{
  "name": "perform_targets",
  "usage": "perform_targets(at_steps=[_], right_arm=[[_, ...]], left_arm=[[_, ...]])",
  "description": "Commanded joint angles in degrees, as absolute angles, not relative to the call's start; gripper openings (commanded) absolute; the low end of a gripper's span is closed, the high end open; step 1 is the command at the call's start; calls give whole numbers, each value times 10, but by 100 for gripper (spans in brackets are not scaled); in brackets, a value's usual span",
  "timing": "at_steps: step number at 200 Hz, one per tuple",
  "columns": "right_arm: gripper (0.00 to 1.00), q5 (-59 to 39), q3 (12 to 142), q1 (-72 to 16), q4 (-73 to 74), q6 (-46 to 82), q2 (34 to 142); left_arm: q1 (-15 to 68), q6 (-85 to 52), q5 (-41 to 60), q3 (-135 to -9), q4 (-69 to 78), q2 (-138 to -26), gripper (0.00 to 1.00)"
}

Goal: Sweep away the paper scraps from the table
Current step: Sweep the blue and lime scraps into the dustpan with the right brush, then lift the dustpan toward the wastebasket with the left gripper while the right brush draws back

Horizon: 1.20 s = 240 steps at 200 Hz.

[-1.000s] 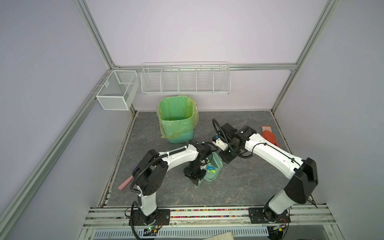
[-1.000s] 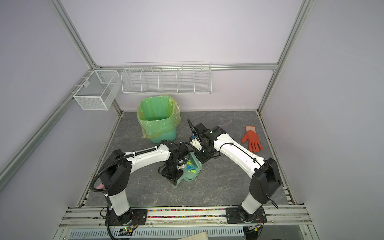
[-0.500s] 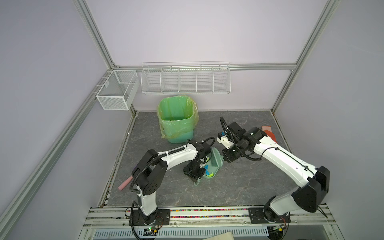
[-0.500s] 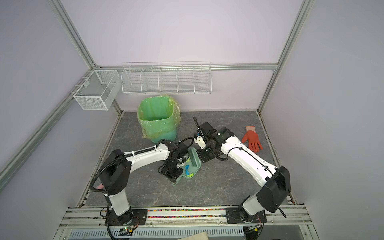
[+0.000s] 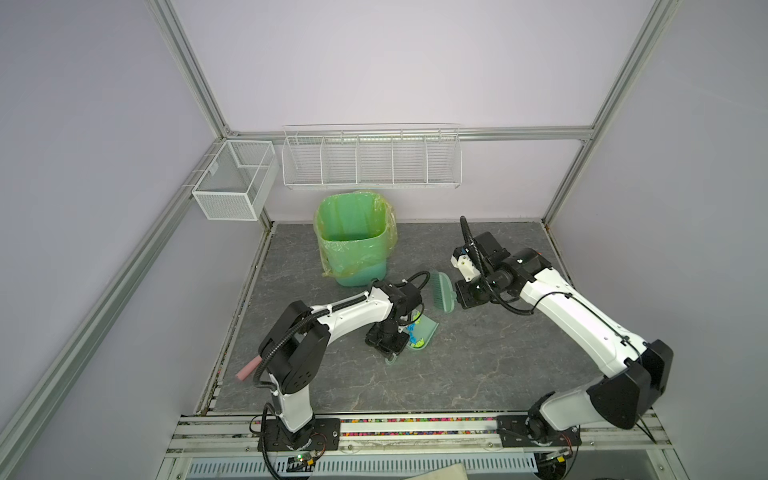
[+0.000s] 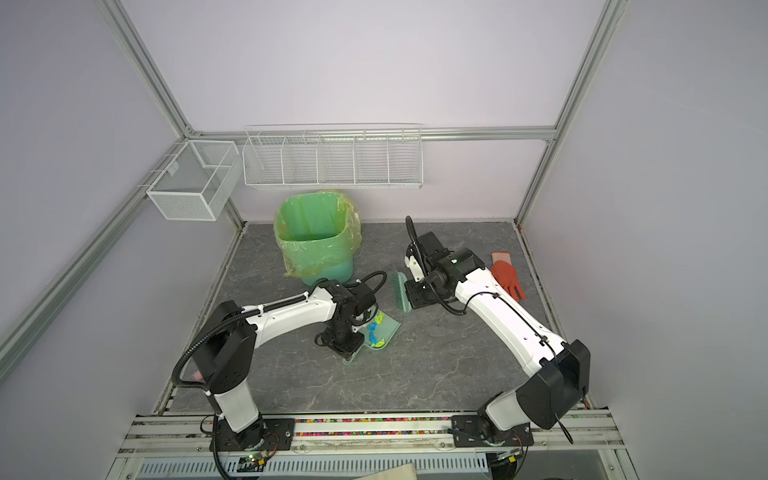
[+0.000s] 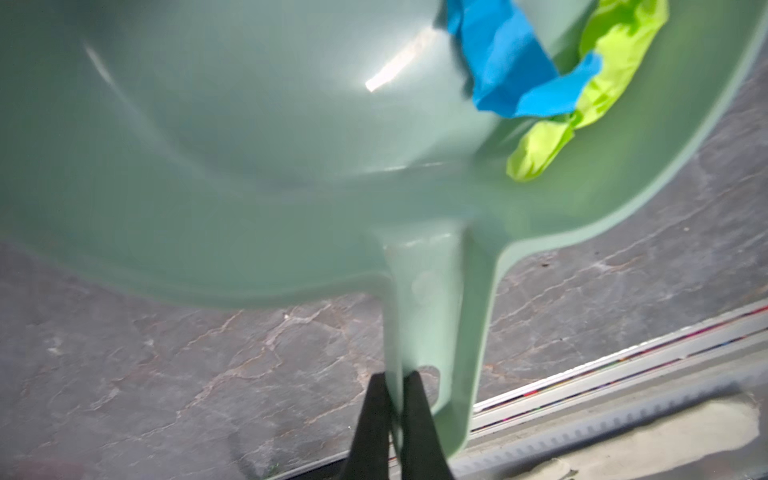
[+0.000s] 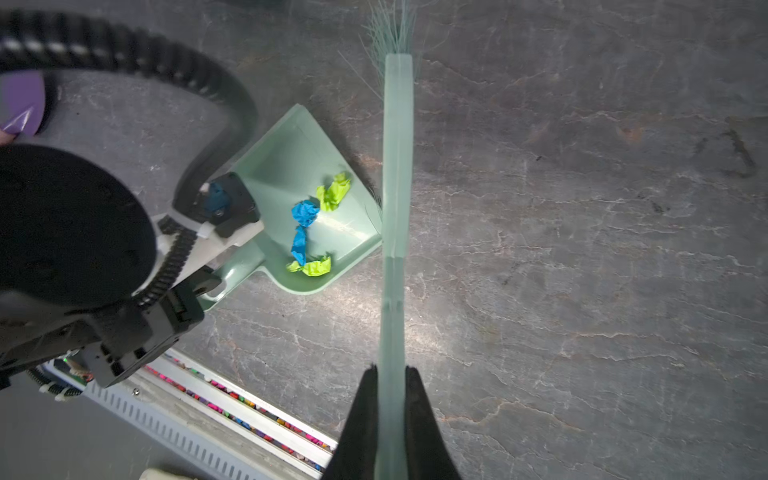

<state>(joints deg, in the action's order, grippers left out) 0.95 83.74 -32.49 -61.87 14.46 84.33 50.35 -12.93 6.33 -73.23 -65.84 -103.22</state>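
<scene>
Several blue and lime-green paper scraps (image 8: 306, 226) lie inside a pale green dustpan (image 8: 286, 166), near its back wall in the left wrist view (image 7: 519, 70). My left gripper (image 7: 395, 376) is shut on the dustpan's handle (image 7: 432, 299), holding the dustpan (image 5: 428, 332) low over the table (image 5: 478, 365). My right gripper (image 8: 390, 369) is shut on the handle of a green brush (image 8: 397, 208). In both top views the brush (image 5: 442, 291) (image 6: 401, 291) hangs clear of the dustpan (image 6: 388, 326), behind it and to its right. No loose scraps show on the table.
A green bin (image 5: 353, 245) lined with a bag stands at the back, just behind the left arm. An orange glove (image 6: 505, 276) lies at the right, behind the right arm. A pink object (image 5: 247, 372) lies at the table's left edge. Wire baskets (image 5: 370, 158) hang on the walls.
The right arm has drawn the brush out of the dustpan's mouth and carried it back and to the right. The left gripper has kept the dustpan in nearly the same place.
</scene>
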Motion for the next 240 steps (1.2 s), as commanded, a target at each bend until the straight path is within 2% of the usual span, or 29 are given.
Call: perform_targets(at_steps=[1, 152, 240], right_arm=[[7, 60, 851, -292, -622, 156, 834], [7, 30, 795, -271, -564, 209, 821], [7, 23, 779, -270, -553, 219, 786]], left_arm=[[501, -133, 25, -758, -649, -1008, 0], [491, -132, -25, -838, -660, -977, 0], [491, -121, -48, -921, -677, -998, 0]])
